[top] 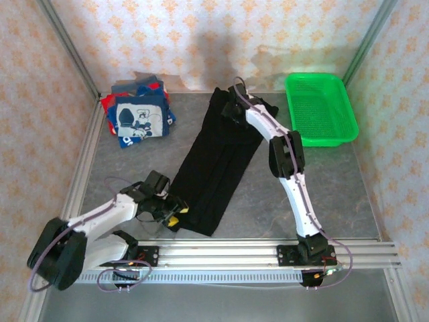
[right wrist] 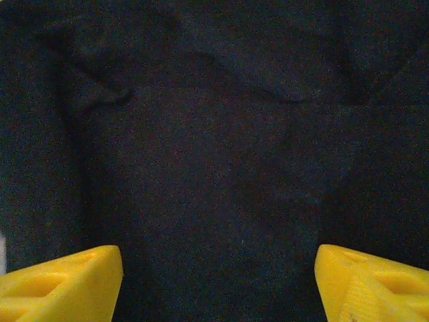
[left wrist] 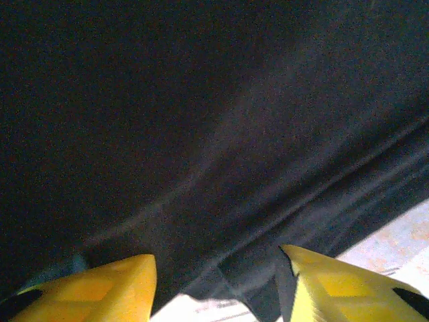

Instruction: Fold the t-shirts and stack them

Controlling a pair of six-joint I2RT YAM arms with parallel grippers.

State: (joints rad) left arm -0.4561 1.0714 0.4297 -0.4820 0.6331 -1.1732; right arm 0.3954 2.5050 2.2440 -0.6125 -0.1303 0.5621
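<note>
Left hand (left wrist: 214, 261) has its yellow fingers apart with nothing pinched, hovering right at the near hem of the black t-shirt (left wrist: 201, 134). That wrist cam catches the layered hem folds and a sliver of pale desk (left wrist: 402, 248). Right hand (right wrist: 218, 258) is spread wider over the shirt's far end, also empty, with soft matte wrinkles showing. From overhead, the shirt lies as a long folded strip, with the navy cartoon-print tee (top: 139, 119) stacked to its left and a green mesh basket (top: 320, 111) to its right.
</note>
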